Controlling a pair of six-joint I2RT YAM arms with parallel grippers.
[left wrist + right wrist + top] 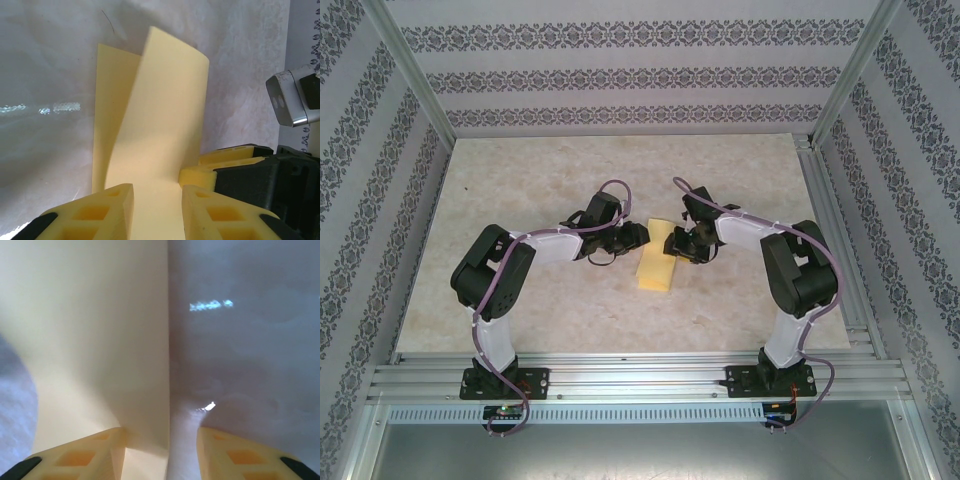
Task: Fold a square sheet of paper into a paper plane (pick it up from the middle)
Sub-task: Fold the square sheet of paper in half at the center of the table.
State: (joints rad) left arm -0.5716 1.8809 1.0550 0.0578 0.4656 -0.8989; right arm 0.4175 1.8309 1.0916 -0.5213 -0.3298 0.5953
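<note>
The square sheet of paper (656,264) is pale yellow and lies mid-table between both grippers. In the left wrist view the sheet (160,115) is bent lengthwise: a narrow strip lies flat on the left and a wide flap curls up on the right. My left gripper (157,212) is open, its yellow fingers either side of the sheet's near end. The right gripper's fingertip (227,167) touches the sheet's right edge. My right gripper (160,452) is open, with the sheet's edge (100,340) running between its fingers. A paper plane is out of view.
The marbled tabletop (520,200) is walled by patterned panels and aluminium posts (410,70). An aluminium rail (640,378) along the near edge carries both arm bases. The two wrists (605,215) (705,225) stand close together over the sheet.
</note>
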